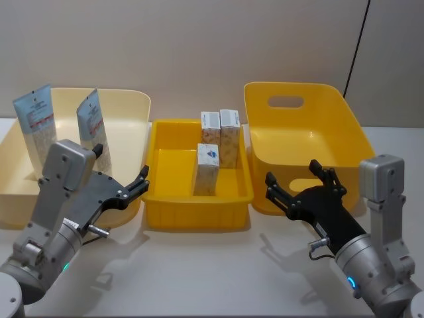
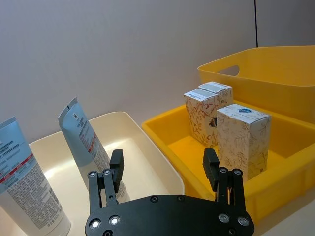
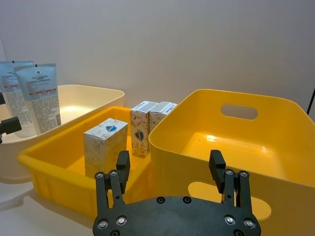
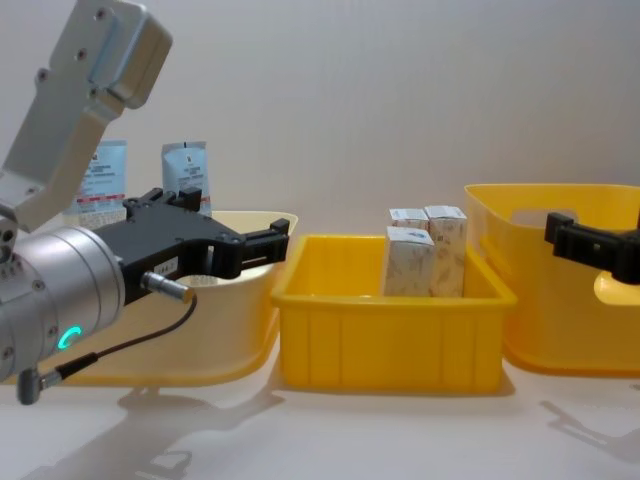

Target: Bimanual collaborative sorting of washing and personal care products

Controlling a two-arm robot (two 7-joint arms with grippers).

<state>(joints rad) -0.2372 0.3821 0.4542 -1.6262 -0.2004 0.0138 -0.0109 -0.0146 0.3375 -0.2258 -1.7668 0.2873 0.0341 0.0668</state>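
Three cartons (image 1: 207, 169) are stood in the middle tray (image 1: 199, 222) and two pouches (image 1: 36, 122) in the cream bin (image 1: 126, 99), while the left hand (image 2: 163, 164) and right hand (image 3: 169, 162) are held wide and empty, so a reach-in pick seems called for next.

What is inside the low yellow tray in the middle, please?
Three cream cartons stand upright in the yellow tray: two side by side at the back, one nearer. The nearer carton covers part of a back carton; the floor behind them is hidden.
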